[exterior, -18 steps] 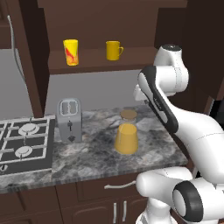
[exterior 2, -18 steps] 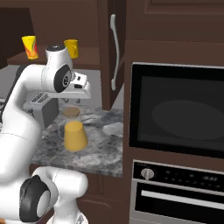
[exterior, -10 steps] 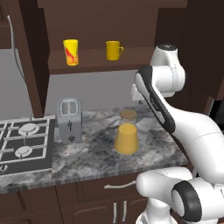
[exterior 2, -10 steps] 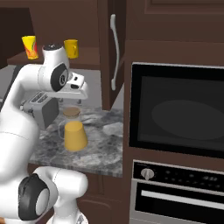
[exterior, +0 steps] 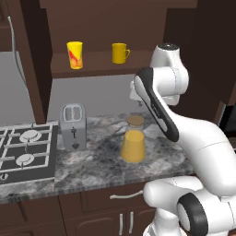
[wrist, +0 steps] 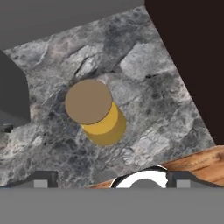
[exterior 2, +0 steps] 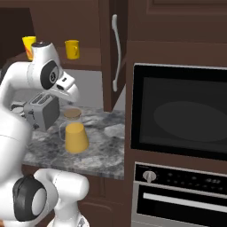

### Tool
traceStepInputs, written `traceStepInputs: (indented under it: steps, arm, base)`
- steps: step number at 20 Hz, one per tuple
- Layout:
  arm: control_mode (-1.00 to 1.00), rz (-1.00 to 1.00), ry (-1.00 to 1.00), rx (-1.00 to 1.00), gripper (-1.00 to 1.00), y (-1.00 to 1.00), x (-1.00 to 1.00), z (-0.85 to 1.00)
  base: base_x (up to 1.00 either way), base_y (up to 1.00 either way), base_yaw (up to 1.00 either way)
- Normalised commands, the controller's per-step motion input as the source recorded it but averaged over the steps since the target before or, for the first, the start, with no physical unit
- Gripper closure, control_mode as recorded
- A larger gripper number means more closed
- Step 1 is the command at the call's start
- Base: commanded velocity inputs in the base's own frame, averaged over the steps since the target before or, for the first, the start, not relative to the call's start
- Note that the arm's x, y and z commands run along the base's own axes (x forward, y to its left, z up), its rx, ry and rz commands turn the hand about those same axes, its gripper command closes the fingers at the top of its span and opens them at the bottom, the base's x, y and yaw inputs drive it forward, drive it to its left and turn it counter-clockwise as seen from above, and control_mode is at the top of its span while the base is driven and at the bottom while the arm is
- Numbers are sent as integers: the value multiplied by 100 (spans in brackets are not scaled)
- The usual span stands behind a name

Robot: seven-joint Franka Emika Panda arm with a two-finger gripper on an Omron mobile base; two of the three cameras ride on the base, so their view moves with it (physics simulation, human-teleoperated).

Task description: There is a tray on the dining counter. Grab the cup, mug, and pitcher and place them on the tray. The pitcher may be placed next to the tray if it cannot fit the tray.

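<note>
The orange-yellow pitcher (exterior: 133, 145) (exterior 2: 75, 135) with its round tan lid stands upright on the stone countertop with the stove and toaster. In the hand view I look down on the pitcher (wrist: 98, 116), and my gripper (wrist: 113, 180) hangs above it, open, with nothing between its fingertips. The hand (exterior 2: 68, 90) hovers over the lid without touching it. On the dark wood shelf behind stand the yellow cup (exterior: 74, 55) (exterior 2: 28, 44) with its red mark and, to its right, the handled mug (exterior: 120, 53) (exterior 2: 72, 48). The tray and the dining counter are out of view.
A grey toaster (exterior: 73, 125) (exterior 2: 41, 111) stands just left of the pitcher, with a gas stove (exterior: 25, 150) further left. A dark built-in oven (exterior 2: 177, 115) walls off the counter's right end. A tall cabinet with a long handle (exterior 2: 116, 53) rises above.
My hand and upper arm have shifted a little to the left, over the pitcher. The pitcher, cup and mug have not moved.
</note>
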Motion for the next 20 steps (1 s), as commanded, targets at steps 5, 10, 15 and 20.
traceStepInputs:
  steps: [5, 10, 15, 20]
  arm:
    - [-100, -30, 0, 15, -100, 18, -16, 23]
    - [-100, -27, -6, 14, -100, 17, -22, 26]
    - [-100, -21, -13, 14, -100, 18, -24, 35]
    - [-100, -10, -21, 16, -100, 1, -16, 30]
  base:
    - [0, 0, 0]
    - [0, 0, 0]
    - [0, 0, 0]
    - [0, 0, 0]
